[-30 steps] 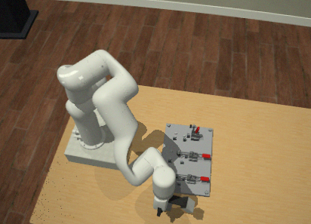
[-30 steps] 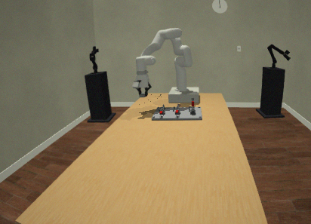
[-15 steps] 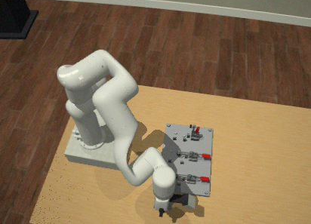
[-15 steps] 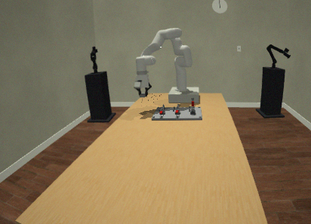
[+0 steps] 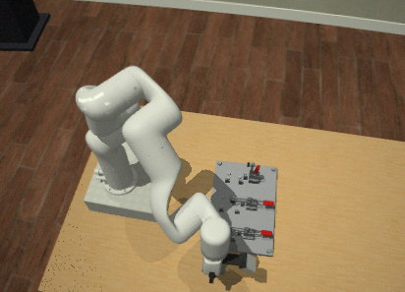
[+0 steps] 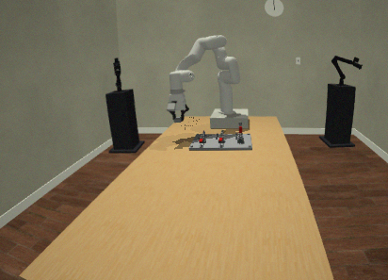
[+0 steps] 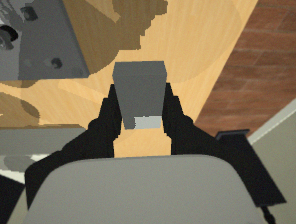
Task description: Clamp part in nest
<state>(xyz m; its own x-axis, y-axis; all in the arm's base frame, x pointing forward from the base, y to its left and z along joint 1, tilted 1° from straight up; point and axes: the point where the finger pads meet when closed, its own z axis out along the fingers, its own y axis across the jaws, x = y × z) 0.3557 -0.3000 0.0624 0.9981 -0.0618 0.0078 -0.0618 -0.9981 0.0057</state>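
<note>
In the wrist view my gripper [image 7: 141, 94] is shut on a grey block, the part [image 7: 139, 95], held by its sides well above the table. In the top view the gripper [image 5: 212, 276] hangs just off the near end of the grey fixture plate [image 5: 245, 208], and some of the gripper shows dark beside the wrist. The plate carries three nests with red-handled clamps. The far clamp's handle [image 5: 256, 169] stands up. The middle handle [image 5: 268, 203] and the near handle [image 5: 266, 233] lie flat. In the exterior view the gripper [image 6: 178, 114] is raised left of the plate [image 6: 220, 144].
The arm's base [image 5: 115, 191] stands on the table left of the plate. A corner of the plate [image 7: 45, 42] shows at the upper left of the wrist view. The table edge and the wooden floor [image 7: 260, 55] lie to the right there.
</note>
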